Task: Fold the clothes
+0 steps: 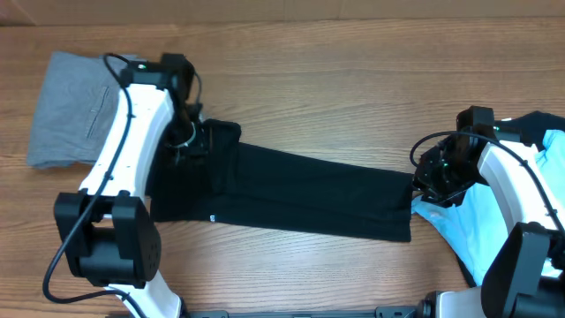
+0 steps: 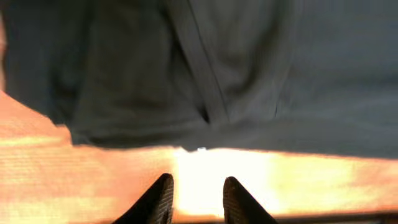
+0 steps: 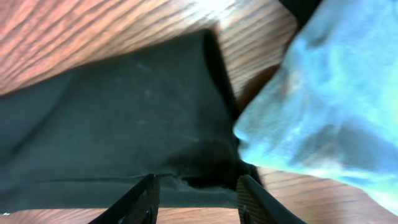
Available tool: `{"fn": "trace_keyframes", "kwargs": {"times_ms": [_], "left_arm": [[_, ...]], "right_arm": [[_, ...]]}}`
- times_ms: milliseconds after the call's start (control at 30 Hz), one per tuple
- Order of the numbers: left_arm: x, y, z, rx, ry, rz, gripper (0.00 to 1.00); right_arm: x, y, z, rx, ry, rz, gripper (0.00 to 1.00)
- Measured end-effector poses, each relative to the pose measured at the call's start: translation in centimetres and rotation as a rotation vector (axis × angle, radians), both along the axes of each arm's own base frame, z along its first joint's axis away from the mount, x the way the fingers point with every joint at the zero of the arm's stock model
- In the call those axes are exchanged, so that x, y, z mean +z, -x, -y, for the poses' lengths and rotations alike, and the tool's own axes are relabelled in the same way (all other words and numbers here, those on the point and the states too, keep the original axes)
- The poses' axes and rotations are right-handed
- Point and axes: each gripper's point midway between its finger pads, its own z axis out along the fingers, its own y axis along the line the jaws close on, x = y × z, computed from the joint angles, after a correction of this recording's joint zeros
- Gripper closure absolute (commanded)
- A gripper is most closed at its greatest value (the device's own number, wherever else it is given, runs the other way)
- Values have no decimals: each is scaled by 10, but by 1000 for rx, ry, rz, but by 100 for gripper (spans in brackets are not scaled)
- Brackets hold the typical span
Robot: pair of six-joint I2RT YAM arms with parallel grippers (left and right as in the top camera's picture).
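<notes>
Progress: black T-shirt (image 1: 300, 199) lies across the middle of the table (image 1: 309, 71), folded lengthwise into a long narrow strip, with its white label (image 1: 213, 217) at the near edge. Crosswise folds look outstanding. Grey garment (image 1: 71, 110) sits at far left and appears folded. Light blue T-shirt (image 1: 455, 231) lies rumpled at right, judged not yet folded.

Left gripper (image 2: 198, 183) hovers at the strip's left end, fingers parted, bare wood between them and the cloth edge just ahead. Right gripper (image 3: 196, 183) hangs over the strip's right end, fingers likewise apart and gripping nothing visible. The blue shirt touches that end.
</notes>
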Motion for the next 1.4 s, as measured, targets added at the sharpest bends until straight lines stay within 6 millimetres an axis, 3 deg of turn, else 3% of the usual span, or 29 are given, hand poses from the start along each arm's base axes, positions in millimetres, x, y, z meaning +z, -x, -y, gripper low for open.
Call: {"fn": "trace_keyframes", "kwargs": {"times_ms": [67, 200, 333, 533, 633, 733, 900, 1000, 1067, 1167, 1333, 1400], "left_arm": [[-2, -28, -5, 22, 8, 109, 49], [-13, -54, -7, 33, 15, 223, 50], [-43, -54, -5, 37, 24, 226, 58], [-77, -42, -5, 41, 23, 171, 60], [-79, -49, -5, 41, 26, 200, 71], [-78, -56, -4, 42, 31, 230, 95], [-77, -60, -1, 45, 48, 245, 96], [-77, -51, 2, 46, 64, 209, 94], [-77, -40, 1, 47, 63, 160, 68], [-77, -41, 1, 46, 62, 165, 57], [-81, -62, 2, 59, 70, 256, 67], [-88, -60, 2, 69, 71, 256, 82]], "right_arm": [[1, -4, -2, 4, -12, 21, 55], [1, -9, -2, 7, -17, 40, 55], [1, -9, -3, 10, -23, 43, 55], [1, -11, -3, 11, -23, 51, 55], [1, -11, -4, 10, -30, 52, 55], [2, -11, -5, 11, -33, 53, 55], [2, -12, -6, 9, -41, 54, 55], [2, -12, -6, 10, -41, 55, 55], [2, -12, -6, 10, -43, 54, 55], [2, -12, -7, 10, -47, 55, 55], [2, -12, -7, 10, -48, 55, 55], [2, -12, -7, 10, -48, 54, 55]]}}
